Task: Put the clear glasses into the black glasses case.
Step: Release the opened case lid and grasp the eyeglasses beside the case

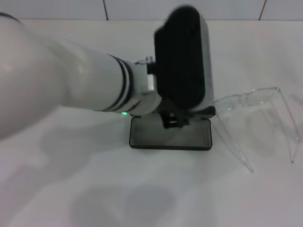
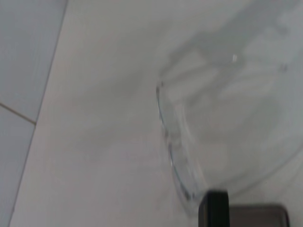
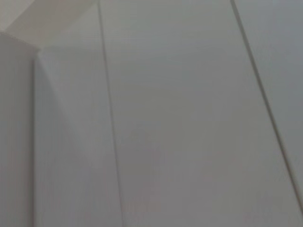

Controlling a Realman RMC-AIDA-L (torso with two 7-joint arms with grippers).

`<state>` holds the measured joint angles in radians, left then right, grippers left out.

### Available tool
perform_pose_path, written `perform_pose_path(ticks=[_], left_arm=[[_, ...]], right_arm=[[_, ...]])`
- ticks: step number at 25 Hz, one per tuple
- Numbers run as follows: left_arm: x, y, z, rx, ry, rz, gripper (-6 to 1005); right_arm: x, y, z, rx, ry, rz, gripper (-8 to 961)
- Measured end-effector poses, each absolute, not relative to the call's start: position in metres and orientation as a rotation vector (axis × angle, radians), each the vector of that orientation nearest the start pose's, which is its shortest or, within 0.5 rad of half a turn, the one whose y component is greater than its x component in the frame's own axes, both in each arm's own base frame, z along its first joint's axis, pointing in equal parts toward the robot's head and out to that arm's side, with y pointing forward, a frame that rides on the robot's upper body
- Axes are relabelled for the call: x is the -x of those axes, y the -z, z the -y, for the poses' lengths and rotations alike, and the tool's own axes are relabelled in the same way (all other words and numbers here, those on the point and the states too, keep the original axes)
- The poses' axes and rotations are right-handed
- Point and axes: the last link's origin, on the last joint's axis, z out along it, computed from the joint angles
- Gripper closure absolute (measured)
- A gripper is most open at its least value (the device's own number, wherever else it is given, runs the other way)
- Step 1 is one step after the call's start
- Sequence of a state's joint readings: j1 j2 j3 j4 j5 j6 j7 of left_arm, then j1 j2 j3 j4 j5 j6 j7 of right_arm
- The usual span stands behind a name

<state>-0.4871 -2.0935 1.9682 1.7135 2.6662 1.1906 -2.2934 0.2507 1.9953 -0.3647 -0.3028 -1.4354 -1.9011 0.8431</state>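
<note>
The white counter (image 1: 142,189) carries everything. The left arm reaches over the black glasses case (image 1: 170,135), which lies open at centre, its lid raised. The left gripper (image 1: 176,119) is above the case; whether its fingers grasp the lid, I cannot tell. The clear glasses (image 1: 258,118) rest just beside the case, on its right, arms unfolded. Opening seems done; next comes picking up the glasses. The right gripper is out of sight.

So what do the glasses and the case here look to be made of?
The clear glasses look like fully transparent, glossy plastic: the table shows through lens and arms, and only the edges catch light. The black glasses case, open with its lid raised below the left gripper, looks like matte black hard shell; its grey inner lining looks soft, possibly fabric.
</note>
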Motion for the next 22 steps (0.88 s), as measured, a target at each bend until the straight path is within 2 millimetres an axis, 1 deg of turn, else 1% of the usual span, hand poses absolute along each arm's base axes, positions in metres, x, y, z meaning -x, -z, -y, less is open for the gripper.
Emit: perform_pose_path(ticks=[1,3,4,6,7,8,9,10,12,13,14,16,17,18,20,21,22], left_arm=[[0.073,0.064,-0.302,2.702,-0.317,-0.320,488],[0.063,0.045,-0.301,2.754,-0.155,-0.229,489],[0.059,0.034,-0.302,2.778,-0.062,-0.183,490],[0.050,0.006,-0.301,2.836,0.218,-0.071,492],[0.049,-0.005,-0.300,2.841,0.315,-0.039,492],[0.050,-0.017,-0.299,2.843,0.421,0.000,493],[0.053,-0.026,-0.296,2.837,0.520,0.034,494],[0.059,-0.033,-0.293,2.824,0.579,0.061,494],[0.074,-0.039,-0.289,2.795,0.626,0.099,496],[0.082,-0.040,-0.286,2.783,0.639,0.113,496],[0.089,-0.041,-0.283,2.777,0.653,0.127,496],[0.103,-0.041,-0.277,2.764,0.690,0.163,496],[0.106,-0.040,-0.275,2.763,0.705,0.172,496],[0.111,-0.040,-0.274,2.759,0.729,0.194,496],[0.119,-0.039,-0.274,2.751,0.773,0.235,496],[0.127,-0.038,-0.275,2.741,0.808,0.281,496],[0.131,-0.039,-0.277,2.732,0.822,0.304,496]], right_arm=[[-0.327,-0.086,-0.243,1.940,-1.227,-0.306,128],[-0.327,-0.087,-0.251,2.042,-1.166,-0.310,128],[-0.327,-0.087,-0.260,2.156,-1.090,-0.336,128],[-0.325,-0.091,-0.274,2.332,-0.937,-0.371,128],[-0.323,-0.092,-0.281,2.413,-0.855,-0.388,128],[-0.318,-0.095,-0.288,2.483,-0.774,-0.368,129],[-0.314,-0.096,-0.294,2.534,-0.713,-0.351,129],[-0.308,-0.099,-0.299,2.576,-0.651,-0.317,129],[-0.293,-0.103,-0.309,2.656,-0.546,-0.255,129],[-0.275,-0.107,-0.320,2.738,-0.424,-0.195,129],[-0.275,-0.107,-0.320,2.738,-0.424,-0.195,129],[-0.256,-0.111,-0.330,2.801,-0.283,-0.145,129],[-0.247,-0.112,-0.335,2.828,-0.199,-0.118,129],[-0.241,-0.112,-0.338,2.841,-0.151,-0.105,129],[-0.226,-0.112,-0.349,2.866,0.011,-0.065,129],[-0.217,-0.109,-0.355,2.872,0.083,-0.043,128],[-0.213,-0.108,-0.359,2.874,0.121,-0.035,128]])
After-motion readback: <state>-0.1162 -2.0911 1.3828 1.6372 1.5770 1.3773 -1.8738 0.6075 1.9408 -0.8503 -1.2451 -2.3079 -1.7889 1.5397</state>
